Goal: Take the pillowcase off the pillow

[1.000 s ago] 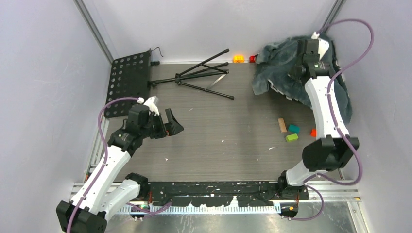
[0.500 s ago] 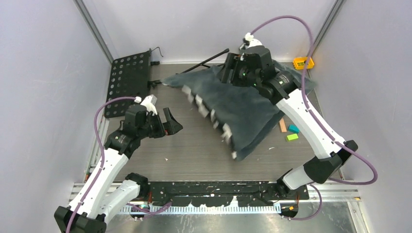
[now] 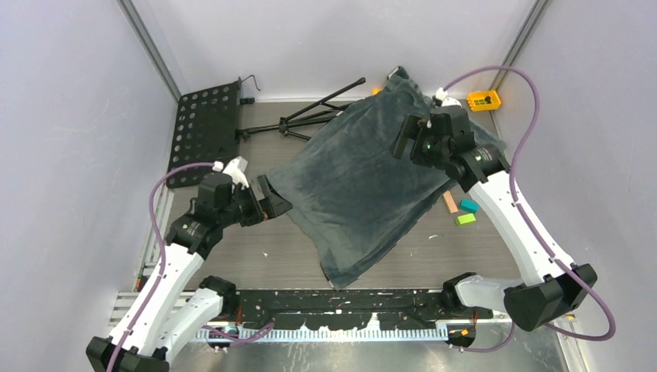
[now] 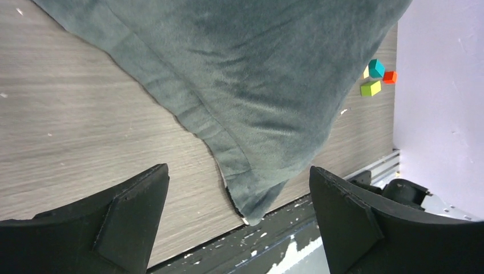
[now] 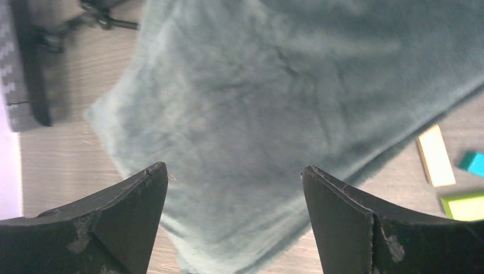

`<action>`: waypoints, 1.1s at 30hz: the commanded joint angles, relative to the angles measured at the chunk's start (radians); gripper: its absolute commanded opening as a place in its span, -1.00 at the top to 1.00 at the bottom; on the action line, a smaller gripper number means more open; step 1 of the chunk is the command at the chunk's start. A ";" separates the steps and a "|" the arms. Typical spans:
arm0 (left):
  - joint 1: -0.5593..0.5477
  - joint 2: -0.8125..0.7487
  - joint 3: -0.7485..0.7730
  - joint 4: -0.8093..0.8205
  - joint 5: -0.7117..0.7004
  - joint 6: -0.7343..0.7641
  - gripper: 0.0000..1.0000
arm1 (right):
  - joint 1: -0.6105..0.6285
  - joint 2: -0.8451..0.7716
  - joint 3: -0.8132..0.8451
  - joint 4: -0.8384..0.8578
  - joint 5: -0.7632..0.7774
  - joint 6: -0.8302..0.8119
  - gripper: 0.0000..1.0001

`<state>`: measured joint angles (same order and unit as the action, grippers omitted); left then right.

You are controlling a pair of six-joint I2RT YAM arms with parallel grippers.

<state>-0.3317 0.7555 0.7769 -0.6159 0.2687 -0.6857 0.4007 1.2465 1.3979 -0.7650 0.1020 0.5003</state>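
The dark grey-teal pillowcase (image 3: 356, 178) lies spread across the middle of the table, from the back wall to the near edge. Nothing white or puffy shows; the pillow is out of view. My right gripper (image 3: 404, 138) hovers over the cloth's far right part, open, with only the fleecy pillowcase (image 5: 257, 103) below its empty jaws (image 5: 234, 167). My left gripper (image 3: 277, 198) stands open at the cloth's left edge. In the left wrist view the pillowcase (image 4: 245, 85) tapers to a corner between the open left gripper (image 4: 238, 170) fingers, untouched.
A black perforated music-stand plate (image 3: 203, 132) and its folded tripod (image 3: 321, 116) lie at the back left. A yellow basket (image 3: 483, 99) sits at the back right. A wooden block (image 3: 450, 201), a teal one (image 3: 469, 205) and a green one (image 3: 465, 219) lie right of the cloth.
My right arm swung the pillowcase from the far right corner to the middle, opened and let it go. The cloth now lies flat. The left arm barely moved.
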 commanded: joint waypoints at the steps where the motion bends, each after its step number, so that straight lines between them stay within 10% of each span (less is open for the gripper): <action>1: -0.002 0.044 -0.068 0.101 0.085 -0.143 -0.90 | -0.018 -0.052 -0.159 0.047 -0.062 0.013 -0.83; 11: -0.194 0.195 -0.142 0.317 -0.060 -0.330 -0.99 | -0.003 0.075 -0.426 0.297 -0.227 0.103 -0.72; 24: -0.173 0.429 -0.145 0.467 -0.100 -0.325 -0.99 | 0.296 0.306 -0.420 0.499 -0.288 0.143 -0.63; 33: -0.129 0.453 -0.156 0.469 -0.097 -0.281 -0.99 | 0.300 0.156 -0.360 0.407 -0.193 0.034 -0.65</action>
<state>-0.4667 1.2217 0.6147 -0.1902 0.1841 -1.0042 0.7059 1.5166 0.9726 -0.3271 -0.1310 0.5919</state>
